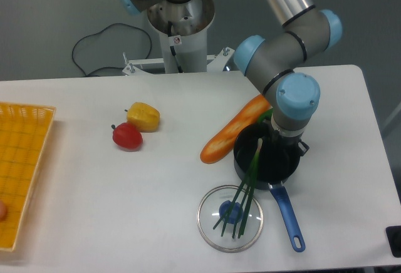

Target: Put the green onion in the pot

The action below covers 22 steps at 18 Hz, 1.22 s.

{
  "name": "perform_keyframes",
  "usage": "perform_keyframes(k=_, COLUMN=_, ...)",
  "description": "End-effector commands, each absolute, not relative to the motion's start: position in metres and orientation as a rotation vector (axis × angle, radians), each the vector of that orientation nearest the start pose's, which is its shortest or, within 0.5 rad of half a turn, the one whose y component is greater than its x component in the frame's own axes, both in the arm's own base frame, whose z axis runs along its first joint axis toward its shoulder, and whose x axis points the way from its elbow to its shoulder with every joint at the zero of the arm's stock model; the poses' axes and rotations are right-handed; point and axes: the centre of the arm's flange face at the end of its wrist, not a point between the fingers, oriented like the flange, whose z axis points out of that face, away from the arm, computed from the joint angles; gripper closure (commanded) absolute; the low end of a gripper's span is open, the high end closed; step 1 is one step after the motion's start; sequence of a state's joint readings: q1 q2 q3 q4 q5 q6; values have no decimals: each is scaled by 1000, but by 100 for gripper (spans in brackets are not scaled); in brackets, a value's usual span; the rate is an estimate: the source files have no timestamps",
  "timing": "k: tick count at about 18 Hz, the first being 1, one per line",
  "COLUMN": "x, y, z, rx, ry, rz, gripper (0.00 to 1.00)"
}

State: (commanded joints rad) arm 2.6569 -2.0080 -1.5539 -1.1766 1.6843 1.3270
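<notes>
Leaning on the pot (266,160) rim, the green onion (247,188) shows its pale end inside. Its thin dark leaves spread toward 7 o'clock over the glass lid (230,218). The tool's state I cannot tell.

White table (94,198), grey floor (50,22), black cable (100,44)

pot (266,160): arm overhead, green onion (245,193) across front rim | baguette (233,131) left | lid (230,218) front

I see the onion (248,183) lying slantwise, its pale end inside the black pot (266,160) and its dark green leaves spilling over the near rim, while the pot's blue handle points toward the table's front edge.
</notes>
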Motion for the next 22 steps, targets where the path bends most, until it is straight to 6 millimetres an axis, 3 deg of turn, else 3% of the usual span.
perform_keyframes(k=13, x=-475, y=419, z=341, rx=-3150, ry=434, rz=131, gripper=0)
perform_keyframes(k=22, x=-470, y=422, z=350, rx=-3136, ry=454, rz=153, gripper=0)
